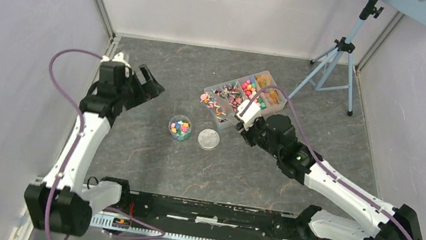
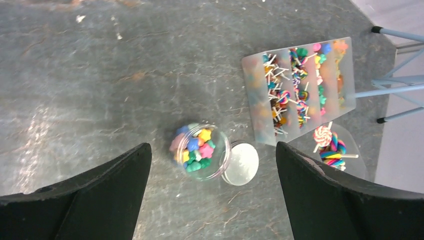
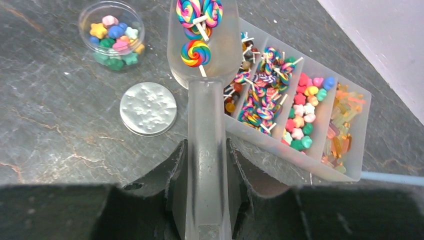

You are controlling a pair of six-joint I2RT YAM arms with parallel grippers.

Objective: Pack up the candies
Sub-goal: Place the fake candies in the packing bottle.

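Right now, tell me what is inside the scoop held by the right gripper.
The scoop holds a few rainbow swirl lollipops, heaped together with their sticks crossing. Anything beneath them is covered, so an exact count is not possible.

You see a dark grey, marbled tabletop (image 1: 146, 167) filling the middle of the top view, boxed in by pale lilac walls (image 1: 16, 14) at the left, top and right. A light-blue tripod (image 1: 343, 47) stands at the upper right. In the corner above it hangs what may be a blue perforated panel (image 1: 420, 6). The light is soft and even.
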